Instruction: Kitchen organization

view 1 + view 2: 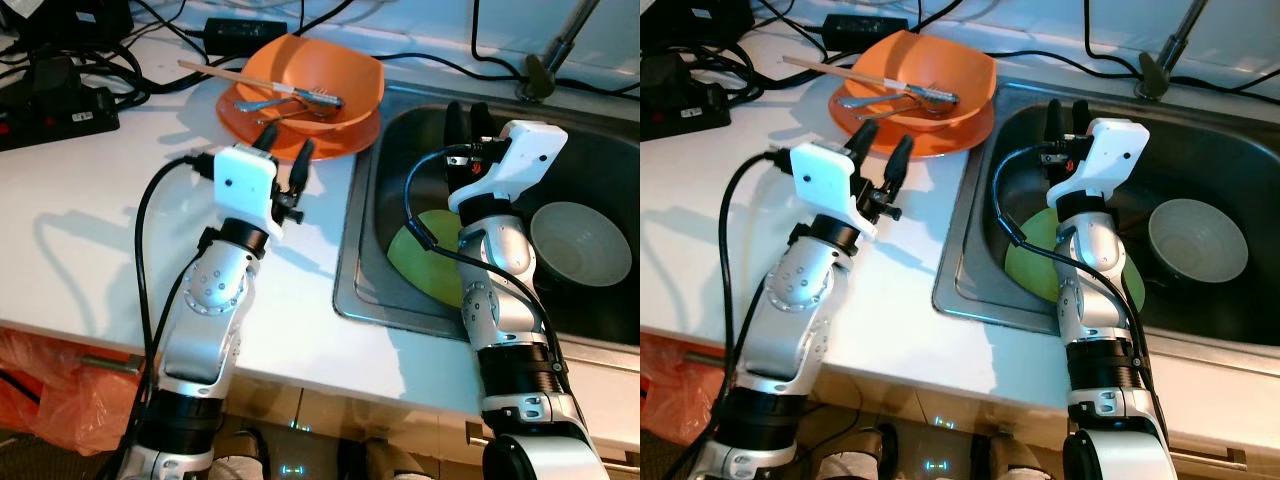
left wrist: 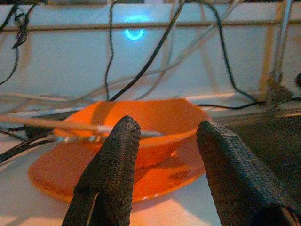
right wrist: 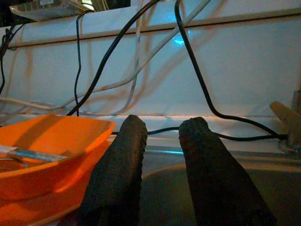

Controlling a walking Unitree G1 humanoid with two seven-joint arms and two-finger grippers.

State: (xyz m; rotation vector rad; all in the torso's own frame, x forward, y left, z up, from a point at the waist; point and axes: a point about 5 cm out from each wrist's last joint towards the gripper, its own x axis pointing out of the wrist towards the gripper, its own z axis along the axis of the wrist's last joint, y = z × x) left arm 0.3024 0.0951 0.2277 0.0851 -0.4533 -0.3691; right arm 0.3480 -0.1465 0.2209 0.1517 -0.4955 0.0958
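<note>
Nearest the camera, the two silver arms rise from below the front edge of the white worktop (image 1: 90, 250). The left gripper (image 1: 283, 148) hovers just short of the orange plate (image 1: 340, 135), its jaws apart and holding nothing. The right gripper (image 1: 467, 120) hangs over the sink (image 1: 610, 150), near its back left corner, jaws a little apart and empty.

The orange bowl (image 1: 345, 75) sits on the plate by the worktop's back edge, just beside the sink's left rim. Both look like smooth, glossy plastic: probably light, stiff and a bit slippery, not very fragile. A fork (image 1: 310, 97), a spoon-like utensil (image 1: 258, 104) and chopsticks (image 1: 215, 70) lie loose in the bowl, the chopsticks poking out over its left rim, so tilting would likely spill them. The bowl's near rim, facing the left gripper, seems the best place to pinch; the plate's thin edge lies flat on the worktop and would be harder to get under.

In the sink, a green plate (image 1: 425, 262) leans near the left wall and a pale bowl (image 1: 580, 240) stands upright to the right.
</note>
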